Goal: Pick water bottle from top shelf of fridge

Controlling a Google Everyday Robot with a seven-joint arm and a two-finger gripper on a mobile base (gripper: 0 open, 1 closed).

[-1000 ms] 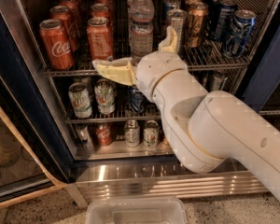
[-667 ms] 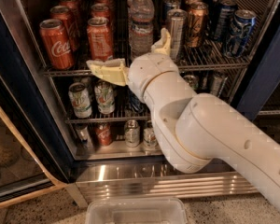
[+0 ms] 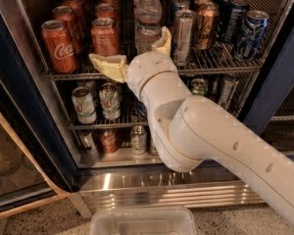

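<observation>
The water bottle [image 3: 147,18], clear ribbed plastic with a white cap, stands on the top shelf [image 3: 210,62] of the fridge [image 3: 19,92], between red cans and a tall silver can [image 3: 183,35]. My gripper [image 3: 136,52] is open in front of the shelf rail, just below and in front of the bottle's base. One cream finger [image 3: 108,65] points left under the red cans. The other finger [image 3: 163,41] rises beside the bottle's right side. The bottle's bottom is hidden behind my wrist.
Red cola cans [image 3: 59,45] stand left of the bottle; bronze and blue cans [image 3: 247,33] stand right. Lower wire racks hold more cans [image 3: 109,101]. A ribbed steel base panel [image 3: 137,187] and a clear plastic bin [image 3: 142,222] lie below. The open door edge [image 3: 279,82] is on the left.
The arm has moved left and deeper toward the shelf. The gripper now sits closer to the bottle's base, with its right finger beside the bottle.
</observation>
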